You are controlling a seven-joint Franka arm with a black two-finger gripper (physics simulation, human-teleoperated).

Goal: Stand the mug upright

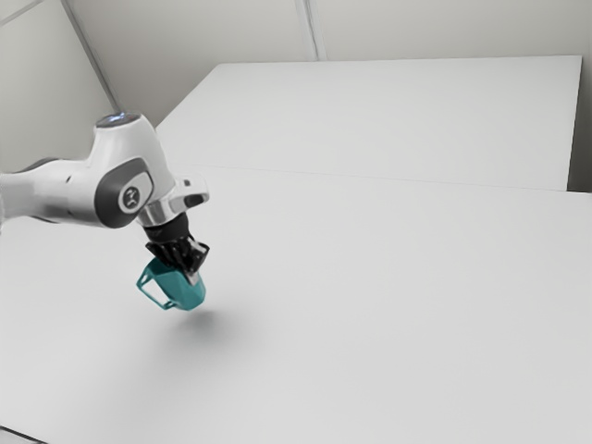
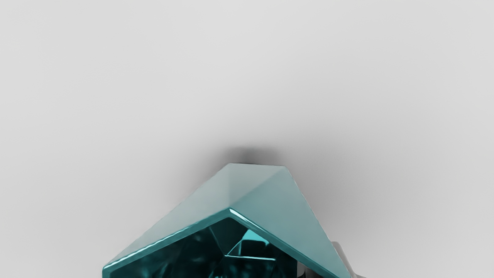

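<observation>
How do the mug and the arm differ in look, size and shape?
The mug is teal, while the arm is mostly white with dark parts. The mug is far smaller than the arm. The mug has flat, angular faces; the arm is smooth and rounded. Both are over the table.

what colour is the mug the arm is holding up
The mug is teal; its faceted outside and dark glossy inside show best in the wrist view.

Mug blocks way between tool and table.
</observation>
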